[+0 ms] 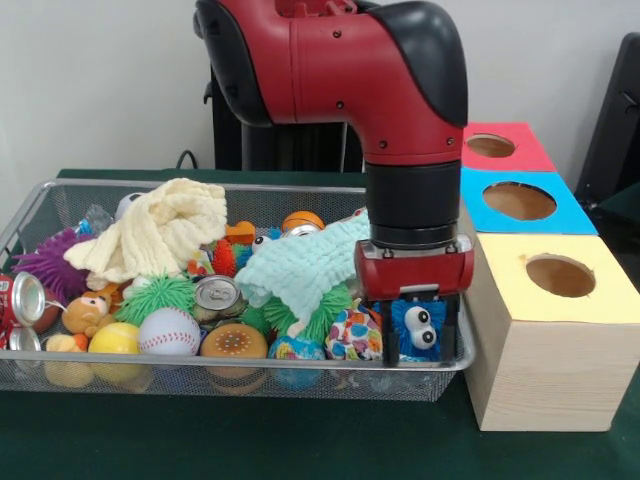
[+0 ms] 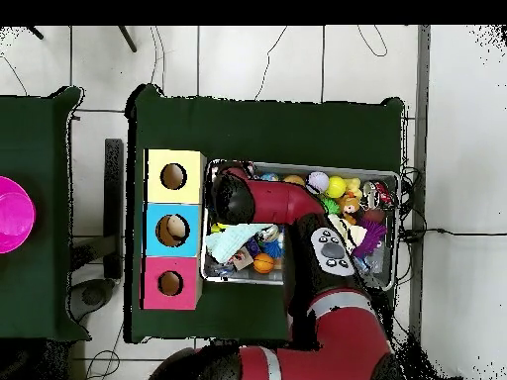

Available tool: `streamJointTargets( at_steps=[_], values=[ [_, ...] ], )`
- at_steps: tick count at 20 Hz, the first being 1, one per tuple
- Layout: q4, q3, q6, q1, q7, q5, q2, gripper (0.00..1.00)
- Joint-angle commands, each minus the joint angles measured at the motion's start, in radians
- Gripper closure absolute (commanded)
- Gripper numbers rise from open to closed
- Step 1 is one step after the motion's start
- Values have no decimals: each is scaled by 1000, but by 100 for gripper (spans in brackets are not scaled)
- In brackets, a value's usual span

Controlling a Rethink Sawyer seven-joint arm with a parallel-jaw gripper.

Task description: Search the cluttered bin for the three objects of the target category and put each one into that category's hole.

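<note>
The silver wire-mesh bin (image 1: 330,385) is full of toys; it also shows in the overhead view (image 2: 396,180). My gripper (image 1: 418,352) is down at the bin's corner nearest the boxes. Its fingers stand on both sides of a blue fuzzy toy with googly eyes (image 1: 418,325) and are open. The red-topped box's round hole (image 1: 490,146) is the farthest from the camera in the row of three boxes; it also shows in the overhead view (image 2: 169,283). In the overhead view the arm (image 2: 257,198) hides the gripper.
A blue-topped box (image 1: 560,215) and a yellow-topped box (image 1: 520,300) stand beside the bin. In the bin lie a cream cloth (image 1: 160,230), a mint cloth (image 1: 300,265), a baseball (image 1: 168,330), a can (image 1: 215,293) and spiky balls. A pink object (image 2: 12,215) sits on another table.
</note>
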Motion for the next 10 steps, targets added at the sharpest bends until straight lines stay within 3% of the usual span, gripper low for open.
streamJointTargets(
  at_steps=[1, 10],
  values=[
    [75, -25, 39, 80, 253, 77, 59, 0],
    [103, -104, 33, 113, 225, 87, 28, 0]
  ],
)
